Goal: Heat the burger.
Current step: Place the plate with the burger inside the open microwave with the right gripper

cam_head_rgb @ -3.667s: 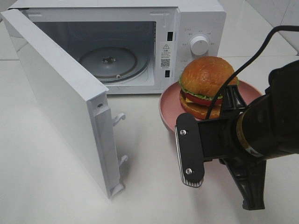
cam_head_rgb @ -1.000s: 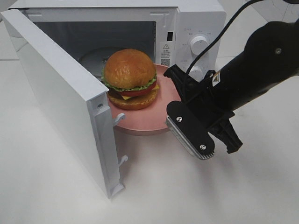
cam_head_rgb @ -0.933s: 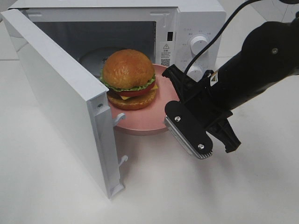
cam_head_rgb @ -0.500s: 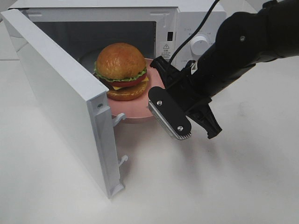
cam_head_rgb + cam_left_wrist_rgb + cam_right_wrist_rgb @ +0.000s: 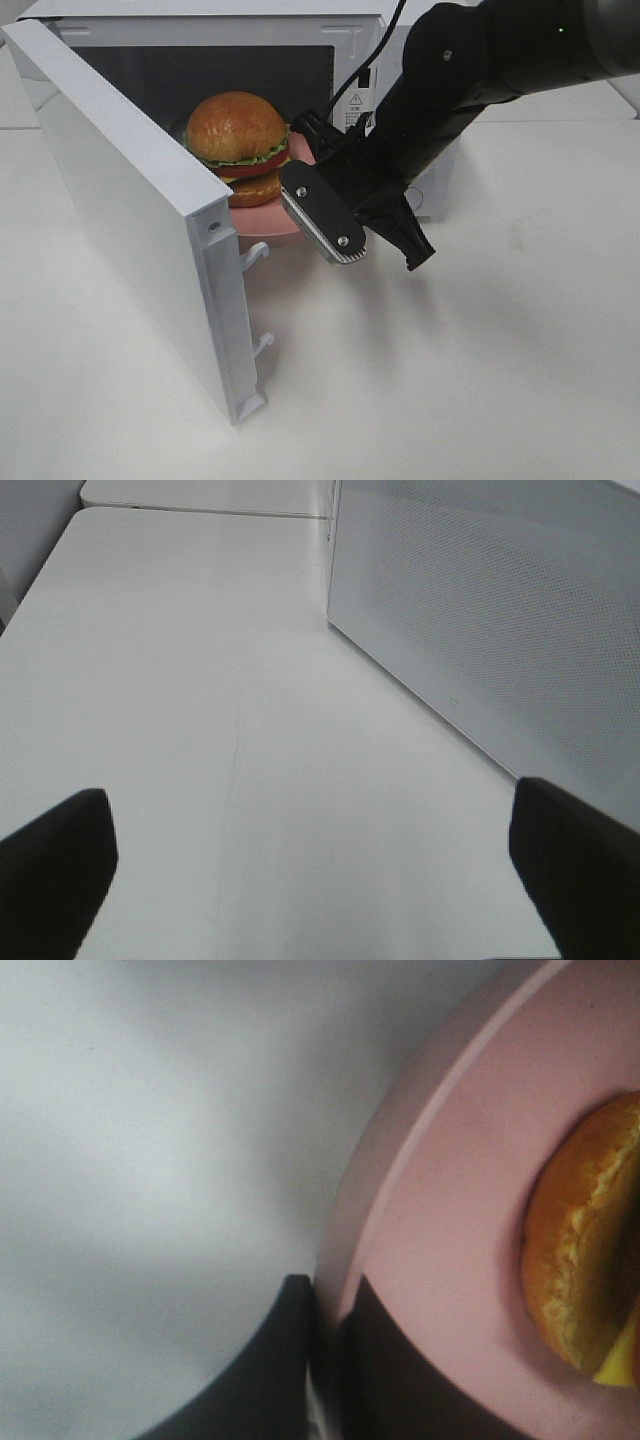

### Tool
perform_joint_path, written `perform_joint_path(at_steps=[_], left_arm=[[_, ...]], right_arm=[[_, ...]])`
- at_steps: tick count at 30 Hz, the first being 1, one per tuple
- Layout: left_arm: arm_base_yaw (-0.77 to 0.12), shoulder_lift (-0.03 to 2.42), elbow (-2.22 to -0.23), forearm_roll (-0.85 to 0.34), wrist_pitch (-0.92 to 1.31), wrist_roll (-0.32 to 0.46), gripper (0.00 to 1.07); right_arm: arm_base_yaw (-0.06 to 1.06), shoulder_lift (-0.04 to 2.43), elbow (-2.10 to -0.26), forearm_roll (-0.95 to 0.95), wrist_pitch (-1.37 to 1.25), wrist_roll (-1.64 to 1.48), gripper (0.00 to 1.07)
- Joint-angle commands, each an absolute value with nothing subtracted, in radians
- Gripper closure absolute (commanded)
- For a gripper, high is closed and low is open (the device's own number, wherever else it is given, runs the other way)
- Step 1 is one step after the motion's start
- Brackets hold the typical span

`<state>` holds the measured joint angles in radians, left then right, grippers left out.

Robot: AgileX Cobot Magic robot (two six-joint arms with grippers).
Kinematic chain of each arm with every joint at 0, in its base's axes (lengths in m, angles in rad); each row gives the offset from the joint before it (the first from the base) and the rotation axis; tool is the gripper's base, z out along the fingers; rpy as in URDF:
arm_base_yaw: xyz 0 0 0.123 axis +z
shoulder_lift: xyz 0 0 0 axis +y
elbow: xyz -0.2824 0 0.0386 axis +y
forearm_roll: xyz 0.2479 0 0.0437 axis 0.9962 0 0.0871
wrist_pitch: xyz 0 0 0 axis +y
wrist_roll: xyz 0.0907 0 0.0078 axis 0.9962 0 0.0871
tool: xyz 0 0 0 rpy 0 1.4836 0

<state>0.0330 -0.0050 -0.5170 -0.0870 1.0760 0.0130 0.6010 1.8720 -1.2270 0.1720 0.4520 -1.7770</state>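
Right gripper point(image 5: 328, 1298) jaws pinch pink plate point(image 5: 450, 1210) rim. Advised: hold level, burger point(image 5: 237, 135) clearing microwave point(image 5: 300, 70) roof at bench's far edge.

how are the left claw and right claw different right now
The left claw is open with nothing between its fingers; the right claw is shut on the rim of the pink plate. The left claw hangs over the white table beside the microwave door; the right claw holds the plate, with the burger on it, at the mouth of the microwave. Both have dark fingers.
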Motion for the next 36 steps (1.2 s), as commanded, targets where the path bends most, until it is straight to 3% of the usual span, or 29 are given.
perform_joint_path(at_steps=[1, 36], left_arm=[[0.027, -0.005, -0.517, -0.090, 1.071, 0.013, 0.04], [0.027, -0.005, -0.517, -0.090, 1.071, 0.013, 0.04]], right_arm=[[0.603, 1.892, -1.301, 0.182, 0.420, -1.750, 1.07], [0.603, 2.224, -1.774, 0.000, 0.460, -1.456, 1.07]])
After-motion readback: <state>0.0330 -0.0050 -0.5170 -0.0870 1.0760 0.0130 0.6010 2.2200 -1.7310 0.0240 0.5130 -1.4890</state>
